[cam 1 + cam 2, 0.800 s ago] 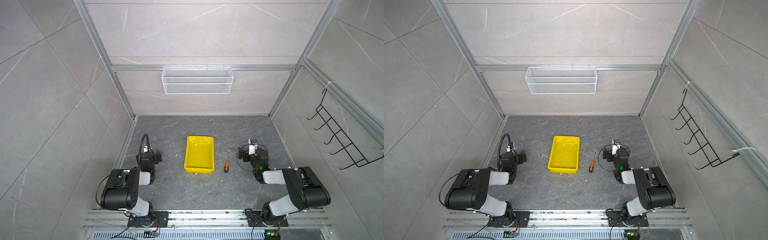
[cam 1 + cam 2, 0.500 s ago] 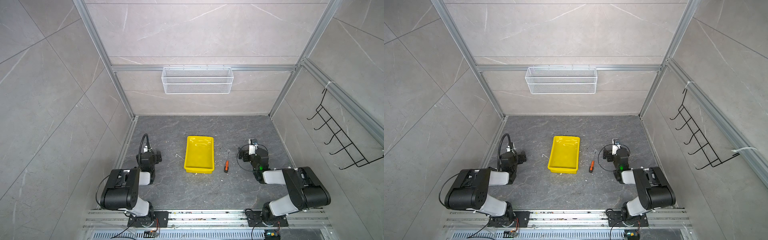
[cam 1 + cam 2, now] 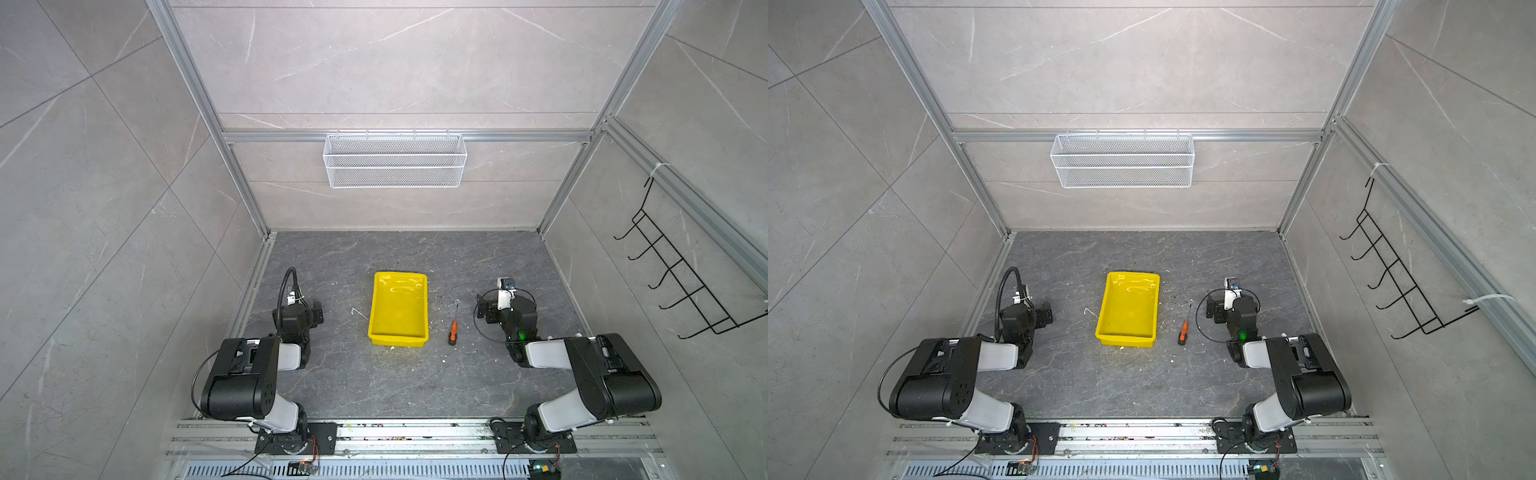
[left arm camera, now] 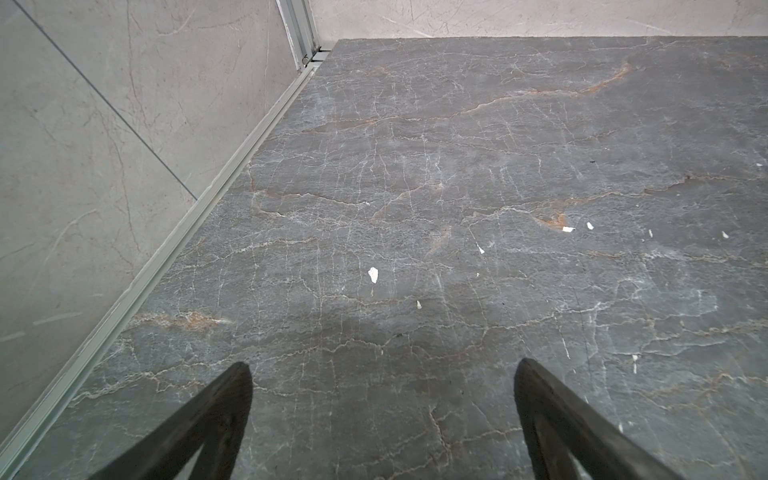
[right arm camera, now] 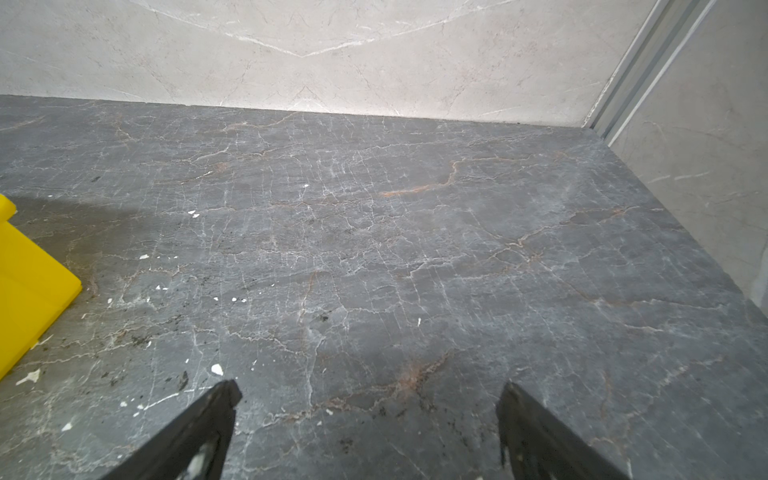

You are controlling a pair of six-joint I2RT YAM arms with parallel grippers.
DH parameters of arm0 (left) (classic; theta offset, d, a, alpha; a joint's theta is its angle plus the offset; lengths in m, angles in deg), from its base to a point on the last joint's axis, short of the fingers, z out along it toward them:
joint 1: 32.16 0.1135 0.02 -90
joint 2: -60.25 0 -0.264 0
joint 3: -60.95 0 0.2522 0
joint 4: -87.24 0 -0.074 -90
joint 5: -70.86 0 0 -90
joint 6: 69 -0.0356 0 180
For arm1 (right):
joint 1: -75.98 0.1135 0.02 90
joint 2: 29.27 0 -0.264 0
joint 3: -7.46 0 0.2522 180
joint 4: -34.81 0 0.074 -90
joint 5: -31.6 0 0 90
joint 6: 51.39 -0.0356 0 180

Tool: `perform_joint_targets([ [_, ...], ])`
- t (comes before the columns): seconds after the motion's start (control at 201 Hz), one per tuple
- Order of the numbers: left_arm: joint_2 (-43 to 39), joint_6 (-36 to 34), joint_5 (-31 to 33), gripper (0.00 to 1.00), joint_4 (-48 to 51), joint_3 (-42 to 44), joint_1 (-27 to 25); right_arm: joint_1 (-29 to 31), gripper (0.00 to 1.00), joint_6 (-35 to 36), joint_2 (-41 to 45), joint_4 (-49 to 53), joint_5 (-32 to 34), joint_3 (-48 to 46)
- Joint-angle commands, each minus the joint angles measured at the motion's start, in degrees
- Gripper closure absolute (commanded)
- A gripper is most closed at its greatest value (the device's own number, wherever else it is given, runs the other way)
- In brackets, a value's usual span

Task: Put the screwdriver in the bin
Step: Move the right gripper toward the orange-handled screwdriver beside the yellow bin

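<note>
A: What do both top views give?
B: The bin (image 3: 398,316), bright yellow and empty, sits mid-table (image 3: 374,382). The screwdriver (image 3: 453,330) lies flat on the table just right of it, apart from its wall and outside it. The orange handle and black butt point to the front, the thin shaft to the back wall.
A: And the arms?
B: The left arm (image 3: 245,382) is folded low to the left of the bin and the right arm (image 3: 598,374) low to the right. The screwdriver lies between bin and right arm, touching neither. A white wire basket (image 3: 395,160) hangs on the back wall and a black hook rack (image 3: 681,282) on the right wall.
A: Any lettering or brand?
B: None that I can read at this size.
A: The left wrist view?
B: The left end effector (image 4: 382,372) is released, its black fingers (image 4: 224,415) wide apart over bare table with white flecks (image 4: 373,274).
A: The right wrist view?
B: The right end effector (image 5: 368,390) is spread just as wide, gripping nothing. A corner of the bin (image 5: 29,282) shows at the frame's edge, with more flecks on the table near it
</note>
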Motion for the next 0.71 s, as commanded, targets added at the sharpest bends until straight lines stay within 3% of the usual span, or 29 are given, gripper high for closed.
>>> perform_joint_targets([
  [0.0, -0.78, 0.59, -0.39, 0.00, -2.84, -1.11, 0.25, -0.20, 0.01, -0.16, 0.01, 0.27, -0.42, 0.99],
  [0.224, -0.84, 0.56, -0.30, 0.00, -2.95, -1.04, 0.25, 0.03, 0.01, 0.32, 0.44, -0.50, 0.93, 0.36],
  [0.378, -0.87, 0.27, 0.03, 0.00, -3.39, -0.75, -0.20, 3.68, 0.01, -0.41, 4.31, -2.94, 13.75, -2.26],
  [0.467, -0.95, -1.74, 1.83, 0.00, -8.72, 1.95, -2.29, 8.68, 0.01, 1.70, 11.27, -0.20, 21.32, -4.24],
  [0.582, -2.46, -3.82, -2.90, 0.00, -12.20, 4.47, -2.65, 12.63, 0.01, 4.60, 16.43, 0.73, 24.27, -5.28],
  [0.642, -5.17, -5.32, -4.32, 0.00, -9.54, 3.90, -2.96, 14.94, 0.01, 6.22, 17.91, 0.80, 25.62, -5.20],
  [0.701, -10.68, -5.90, -4.61, 0.00, 2.71, 0.22, -4.16, 17.14, 0.01, 6.78, 20.09, 1.63, 26.19, -5.03],
])
